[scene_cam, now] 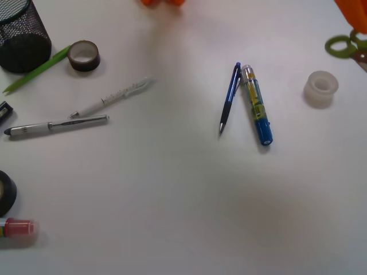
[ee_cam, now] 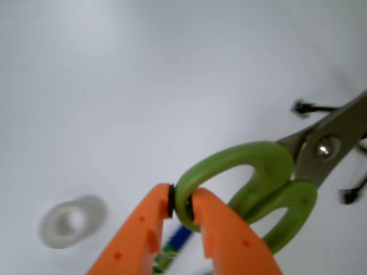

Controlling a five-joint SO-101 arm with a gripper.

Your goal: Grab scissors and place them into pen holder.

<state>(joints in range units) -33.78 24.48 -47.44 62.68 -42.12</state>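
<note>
The orange tool is pressed together on one green loop handle of the scissors, the handle rim pinched between its two fingertips. In the wrist view the scissors hang clear of the white table, with the silver blades and pivot rivet pointing up and to the right. In the front view the scissors appear at the upper right edge of the frame, just below the orange arm; only the green loops and a small part of the blades show there.

The pen holder, a black mesh cup, stands at the far upper left corner of the table, well apart from the scissors. A green pen lies just beside its base, and a dark tape roll sits near it. A clear tape roll rests near the scissors. A blue pen and a blue-and-yellow marker lie side by side near the middle.
</note>
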